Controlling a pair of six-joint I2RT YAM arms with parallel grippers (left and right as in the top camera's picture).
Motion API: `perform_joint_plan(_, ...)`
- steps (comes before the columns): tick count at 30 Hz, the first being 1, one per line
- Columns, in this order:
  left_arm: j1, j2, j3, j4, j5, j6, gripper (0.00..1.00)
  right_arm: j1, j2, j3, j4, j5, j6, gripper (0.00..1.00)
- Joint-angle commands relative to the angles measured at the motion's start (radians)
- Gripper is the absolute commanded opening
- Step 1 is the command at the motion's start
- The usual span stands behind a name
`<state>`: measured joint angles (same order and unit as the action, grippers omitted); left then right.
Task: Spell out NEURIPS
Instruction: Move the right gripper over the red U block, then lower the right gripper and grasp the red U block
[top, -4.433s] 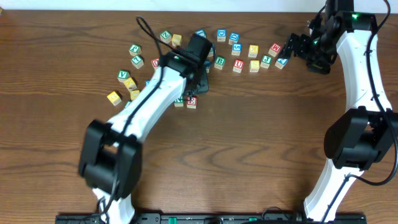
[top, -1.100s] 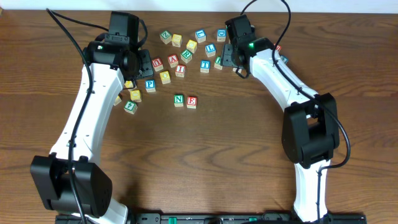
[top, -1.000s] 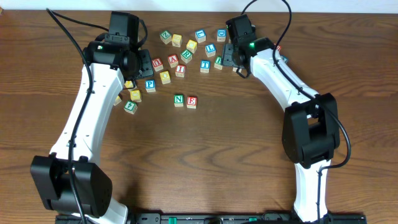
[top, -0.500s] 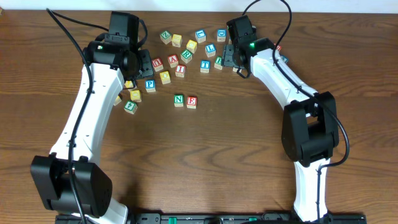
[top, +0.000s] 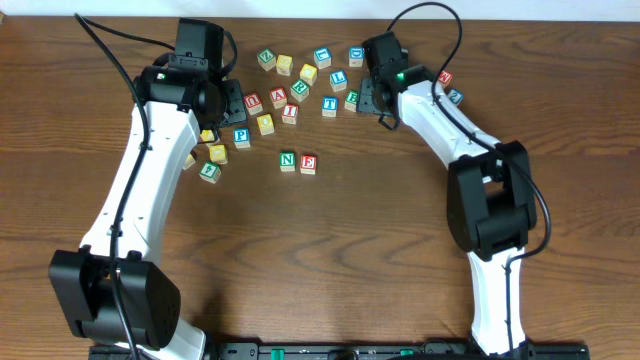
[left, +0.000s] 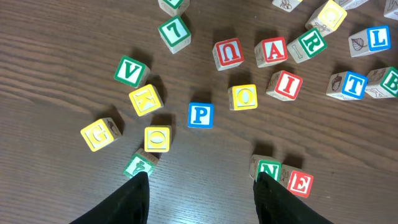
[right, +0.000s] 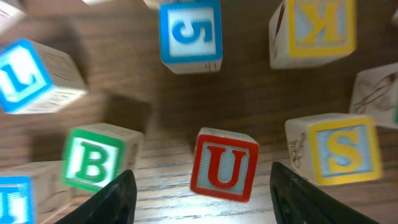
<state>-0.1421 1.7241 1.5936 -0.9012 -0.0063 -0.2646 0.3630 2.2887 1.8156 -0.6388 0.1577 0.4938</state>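
Observation:
A green N block (top: 288, 160) and a red E block (top: 308, 163) sit side by side at mid-table; both also show in the left wrist view, the N (left: 268, 169) and the E (left: 300, 183). My right gripper (right: 202, 186) is open over the back block cluster, with a red U block (right: 224, 165) lying between its fingers, untouched. In the overhead view the right gripper (top: 377, 98) covers that U. My left gripper (left: 202, 186) is open and empty above bare wood, near a blue P (left: 201, 115), a red I (left: 285, 85), a green R (left: 309, 42) and another red U (left: 228, 53).
Around the right gripper lie a green B (right: 93, 163), a yellow S (right: 339, 149), a blue 5 (right: 189, 34) and a yellow K (right: 314, 28). Several more letter blocks are scattered along the back of the table (top: 330, 250).
My right gripper has moved well to the left and down over the block cluster. The left arm has moved left and up; the N and E blocks have not moved.

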Motion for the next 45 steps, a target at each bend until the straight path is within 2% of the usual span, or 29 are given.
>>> perform_joint_plan(1,-0.001,-0.013,-0.008,-0.003,-0.008,0.002,0.54,-0.010,0.020,-0.002,0.000,0.017,0.014,0.61)
perform_joint_plan(5,-0.001,-0.013,-0.008,-0.003,-0.008,0.002,0.54,-0.010,0.022,-0.002,0.001,0.031,0.014,0.56)
perform_joint_plan(18,-0.001,-0.013,-0.008,-0.003,-0.008,0.002,0.53,-0.013,0.021,-0.002,0.005,0.052,0.014,0.26)
perform_joint_plan(29,-0.001,-0.013,-0.008,-0.003,-0.009,0.002,0.54,-0.011,0.015,-0.002,-0.084,0.029,0.014,0.20)
perform_joint_plan(45,-0.001,-0.013,-0.008,0.002,-0.009,0.002,0.53,0.071,0.012,-0.002,-0.312,-0.250,0.014,0.18)
